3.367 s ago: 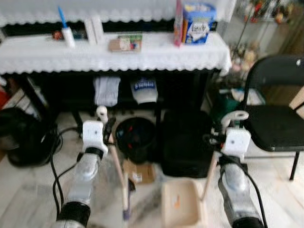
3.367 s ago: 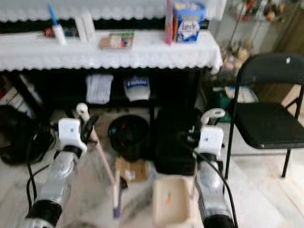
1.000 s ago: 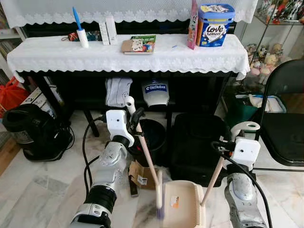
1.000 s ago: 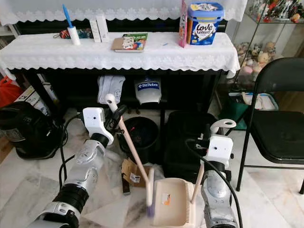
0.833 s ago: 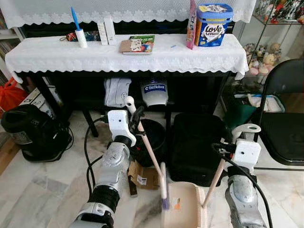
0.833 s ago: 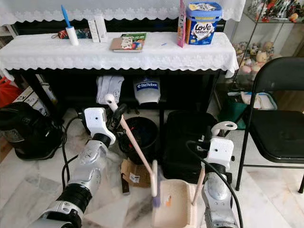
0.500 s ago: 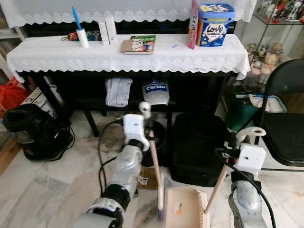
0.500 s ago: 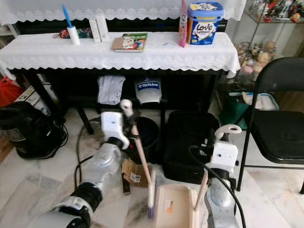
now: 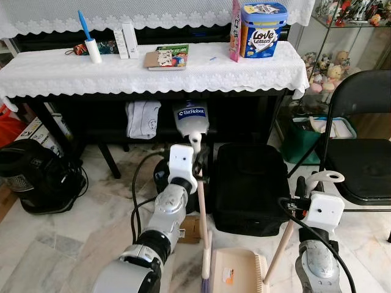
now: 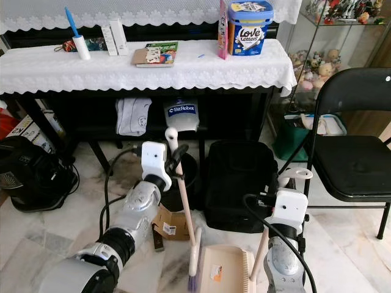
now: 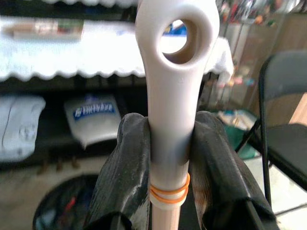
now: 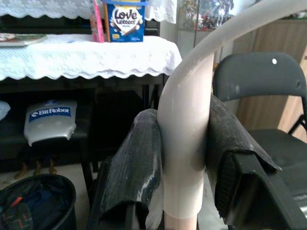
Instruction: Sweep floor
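while the left gripper (image 11: 169, 158) clamps the broom (image 9: 202, 213) and the right gripper (image 12: 184, 163) the dustpan (image 9: 239, 273) handle, a tub (image 9: 264, 28) reads "love letters".

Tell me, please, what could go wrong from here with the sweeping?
The left gripper clamps the broom near its top, so the bristles might skid past the dustpan that the right gripper holds. The black cable and the cardboard scrap lie close to the stroke and could snag.

marble floor (image 9: 55, 244) bears dustpan (image 9: 235, 271)
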You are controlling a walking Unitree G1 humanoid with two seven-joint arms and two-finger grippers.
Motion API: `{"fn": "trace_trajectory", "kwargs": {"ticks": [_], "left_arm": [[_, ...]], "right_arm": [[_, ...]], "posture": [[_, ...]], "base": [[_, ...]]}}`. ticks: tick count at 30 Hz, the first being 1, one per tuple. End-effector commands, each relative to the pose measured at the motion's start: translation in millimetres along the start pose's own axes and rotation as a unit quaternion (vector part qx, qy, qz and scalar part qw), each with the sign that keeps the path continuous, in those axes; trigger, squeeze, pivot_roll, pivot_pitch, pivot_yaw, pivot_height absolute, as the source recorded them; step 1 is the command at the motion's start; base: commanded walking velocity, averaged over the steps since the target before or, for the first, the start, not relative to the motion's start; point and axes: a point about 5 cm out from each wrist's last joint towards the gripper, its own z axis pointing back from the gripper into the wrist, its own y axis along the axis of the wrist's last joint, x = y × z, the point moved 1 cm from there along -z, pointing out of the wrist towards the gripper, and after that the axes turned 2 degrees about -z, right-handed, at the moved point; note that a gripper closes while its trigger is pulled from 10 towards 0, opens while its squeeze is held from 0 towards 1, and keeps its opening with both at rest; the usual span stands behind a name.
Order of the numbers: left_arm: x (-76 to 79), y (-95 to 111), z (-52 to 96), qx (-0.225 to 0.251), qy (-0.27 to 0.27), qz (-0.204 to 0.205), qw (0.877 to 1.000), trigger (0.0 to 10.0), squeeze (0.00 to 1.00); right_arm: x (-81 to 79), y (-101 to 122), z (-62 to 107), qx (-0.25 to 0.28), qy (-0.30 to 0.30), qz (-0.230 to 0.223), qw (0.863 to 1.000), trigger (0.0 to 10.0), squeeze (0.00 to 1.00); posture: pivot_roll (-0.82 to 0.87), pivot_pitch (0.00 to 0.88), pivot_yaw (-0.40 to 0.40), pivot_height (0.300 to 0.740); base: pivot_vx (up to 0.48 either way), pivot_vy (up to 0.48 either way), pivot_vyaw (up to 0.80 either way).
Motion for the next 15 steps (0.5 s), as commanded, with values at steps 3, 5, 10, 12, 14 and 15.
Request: {"fn": "trace_trajectory", "kwargs": {"ticks": [3,5,10,12,14,15], "left_arm": [[-39.3,36.9,-0.6,0.085,0.007,-0.059,0.995,10.0,0.00],[-49.1,41.3,2.4,0.094,0.016,-0.069,0.993,10.0,0.00],[-74.8,47.7,13.4,0.106,0.056,-0.117,0.986,10.0,0.00],[-75.9,46.4,15.9,0.105,0.058,-0.134,0.984,10.0,0.00],[-71.3,40.1,18.0,0.094,0.061,-0.135,0.985,10.0,0.00],[-68.5,36.1,18.6,0.085,0.060,-0.136,0.985,10.0,0.00]], "right_arm": [[-4.0,10.7,-8.6,0.020,0.005,-0.006,1.000,10.0,0.00],[-4.3,10.8,-9.8,0.020,0.006,-0.007,1.000,10.0,0.00],[-10.7,11.3,-14.6,0.019,0.017,-0.011,1.000,10.0,0.00],[-12.8,11.9,-16.3,0.019,0.022,-0.011,1.000,10.0,0.00],[-13.1,13.1,-18.4,0.021,0.025,-0.011,0.999,10.0,0.00],[-12.6,13.4,-18.9,0.021,0.025,-0.010,0.999,10.0,0.00]], "posture": [[-0.15,0.000,0.058,0.740],[-0.14,0.000,0.056,0.740],[-0.12,0.000,0.041,0.740],[-0.12,0.000,0.038,0.740],[-0.12,0.000,0.035,0.740],[-0.12,0.000,0.034,0.740]], "base": [[0.000,0.000,0.00],[0.000,0.000,0.00],[0.000,0.000,0.00],[0.000,0.000,0.00],[0.000,0.000,0.00],[0.000,0.000,0.00]]}}
